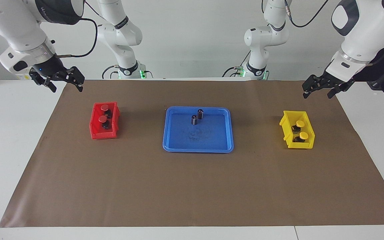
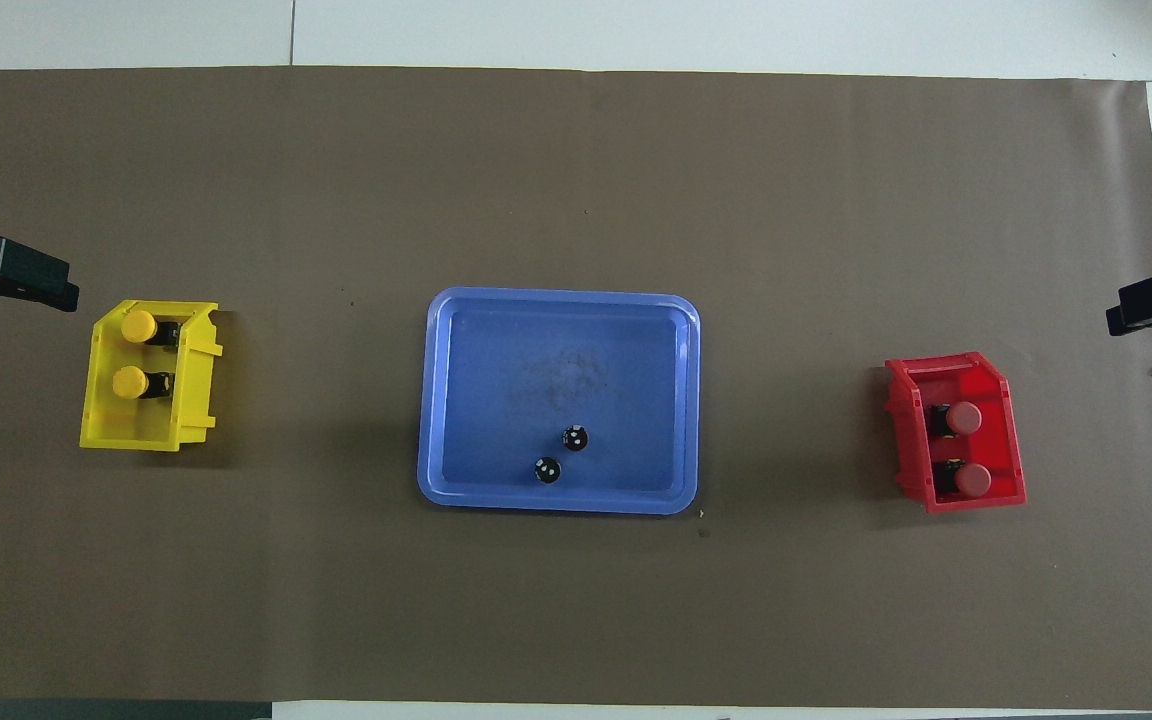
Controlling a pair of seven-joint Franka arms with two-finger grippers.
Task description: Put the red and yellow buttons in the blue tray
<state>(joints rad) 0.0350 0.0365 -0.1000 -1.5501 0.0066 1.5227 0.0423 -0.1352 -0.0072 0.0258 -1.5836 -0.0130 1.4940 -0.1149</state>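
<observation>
Two red buttons lie in a small red bin toward the right arm's end; the overhead view shows them too. Two yellow buttons lie in a small yellow bin toward the left arm's end. The blue tray sits mid-table. My right gripper is open and empty, raised over the mat's end by the red bin. My left gripper is open and empty, raised over the mat's end by the yellow bin.
Two dark cylinders without coloured caps stand in the blue tray, in its part nearer the robots. A brown mat covers the white table.
</observation>
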